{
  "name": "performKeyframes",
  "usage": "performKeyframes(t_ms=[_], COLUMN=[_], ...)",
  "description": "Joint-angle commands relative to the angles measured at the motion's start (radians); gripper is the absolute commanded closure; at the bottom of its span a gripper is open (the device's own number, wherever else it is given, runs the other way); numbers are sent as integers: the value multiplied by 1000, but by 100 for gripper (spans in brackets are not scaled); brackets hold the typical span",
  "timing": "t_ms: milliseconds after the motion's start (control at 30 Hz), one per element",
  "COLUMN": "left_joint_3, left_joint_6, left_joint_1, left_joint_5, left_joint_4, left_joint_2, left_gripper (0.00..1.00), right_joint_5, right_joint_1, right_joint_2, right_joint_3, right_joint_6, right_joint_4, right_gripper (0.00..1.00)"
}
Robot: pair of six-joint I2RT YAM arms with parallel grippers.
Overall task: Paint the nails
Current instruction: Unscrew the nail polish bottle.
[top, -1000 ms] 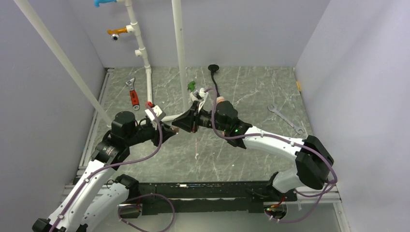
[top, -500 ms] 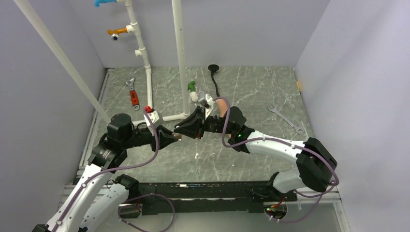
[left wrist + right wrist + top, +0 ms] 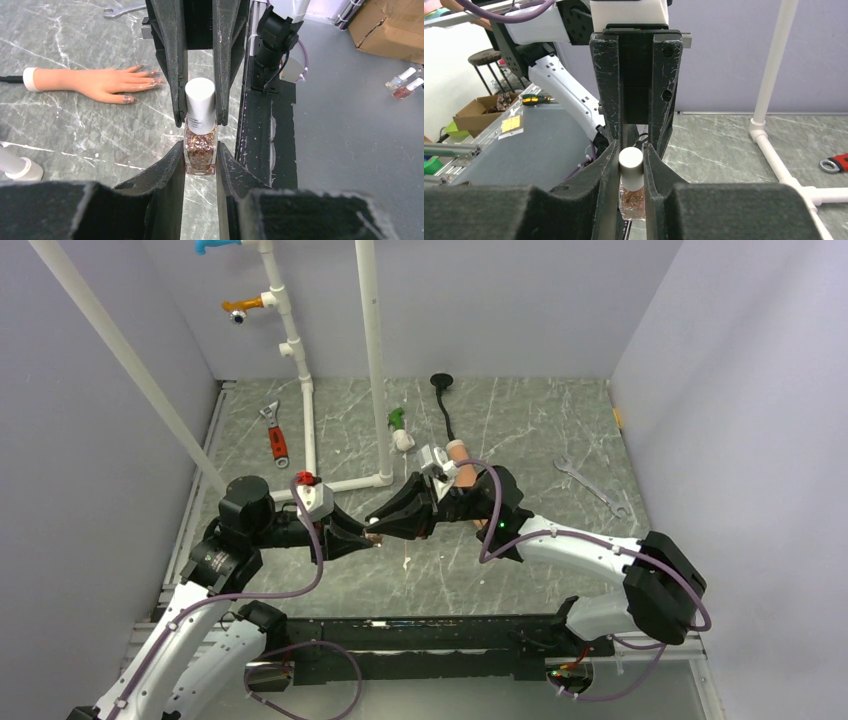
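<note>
One polish bottle [image 3: 200,145] with glitter inside and one white cap [image 3: 200,92]. Two more small bottles [image 3: 406,84] stand far off. One mannequin hand [image 3: 95,80]; its nails [image 3: 129,99] are visible at the fingertips. Two spanners: one red-handled spanner [image 3: 275,440], one silver spanner [image 3: 590,483]. Two robot hands: left hand [image 3: 200,150], right hand [image 3: 200,117]. Two cardboard boxes [image 3: 392,22], one black stem [image 3: 446,412], one green-capped object [image 3: 398,423]

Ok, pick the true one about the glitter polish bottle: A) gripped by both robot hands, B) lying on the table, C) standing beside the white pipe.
A: the left hand clamps the glass body of the glitter polish bottle while the right hand pinches its white cap.
</note>
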Motion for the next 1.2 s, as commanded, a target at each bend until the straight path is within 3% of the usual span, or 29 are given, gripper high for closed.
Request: performKeyframes(t_ms=[0, 133, 200, 300, 500, 667, 933, 1167], left_joint_3=[36, 37, 37, 37, 26, 27, 26, 29], left_joint_6=[29, 30, 31, 26, -13, -57, -70, -69], left_joint_1=[-1, -1, -1, -1, -1, -1, -1, 0], left_joint_5=[47, 61, 57, 30, -129, -322, -378, -369], left_joint_4=[77, 75, 71, 72, 95, 89, 94, 91], left_joint_2=[10, 17, 18, 12, -1, -4, 0, 15], left_gripper=[100, 100, 100, 100, 100, 100, 100, 100], right_joint_5=[-50, -35, -9, 80, 271, 449, 701, 693], right_joint_1=[21, 21, 22, 21, 21, 25, 68, 100], right_joint_2=[-25, -33, -44, -68, -95, -101, -91, -50], right_joint_3=[15, 50, 53, 60, 118, 157, 208, 249], right_joint_6=[-33, -41, -46, -52, -20, 27, 64, 44], right_joint_4=[-30, -112, -129, -169, -338, -473, -573, -569], right_gripper=[78, 43, 34, 29, 27, 35, 45, 47])
